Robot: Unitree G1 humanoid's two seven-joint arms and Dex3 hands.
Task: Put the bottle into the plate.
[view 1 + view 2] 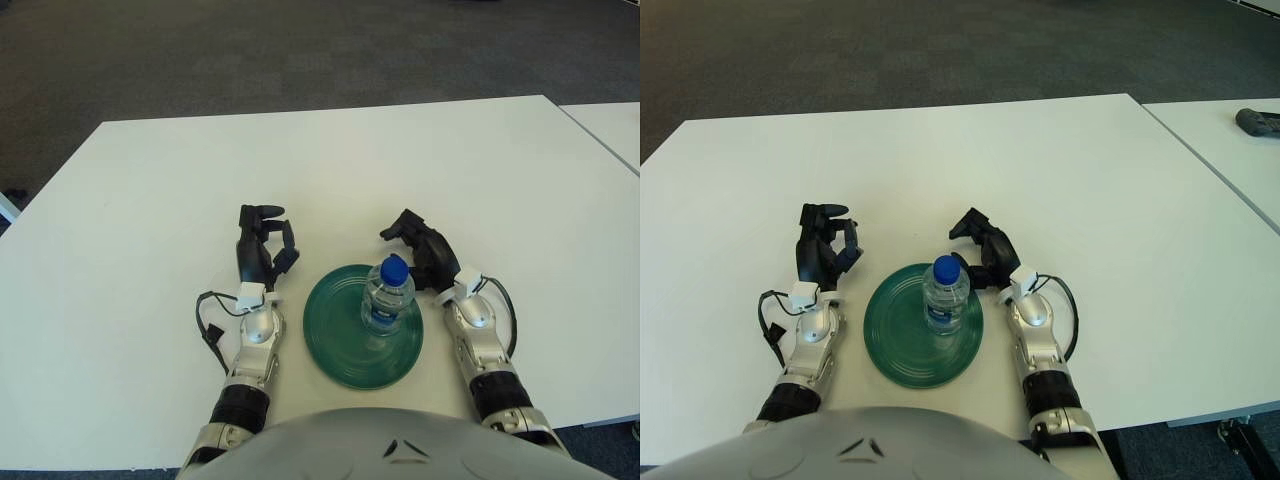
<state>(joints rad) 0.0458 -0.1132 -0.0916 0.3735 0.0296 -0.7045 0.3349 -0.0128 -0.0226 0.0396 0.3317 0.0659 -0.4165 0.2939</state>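
Left eye view first: the wide white rectangular table (330, 160) fills most of what I see, with dark carpet beyond its far edge and a second white table off its right edge. On it, near my body, sits the round dark-green plate (335, 350), and the clear plastic water bottle with a blue cap (388, 300) stands upright on the plate's right half, so I judge the placing done. My right hand (420, 250) is just beside the bottle below cap height, fingers loosely curled and holding nothing. My left hand (262, 248) shows left of the plate, fingers curled towards the thumb and relaxed, also holding nothing.

To finish well, I should draw the right hand away to the right and up, never sweeping leftward, since a knock could tip the bottle. Open tabletop lies to the right and far side; the near edge is close.
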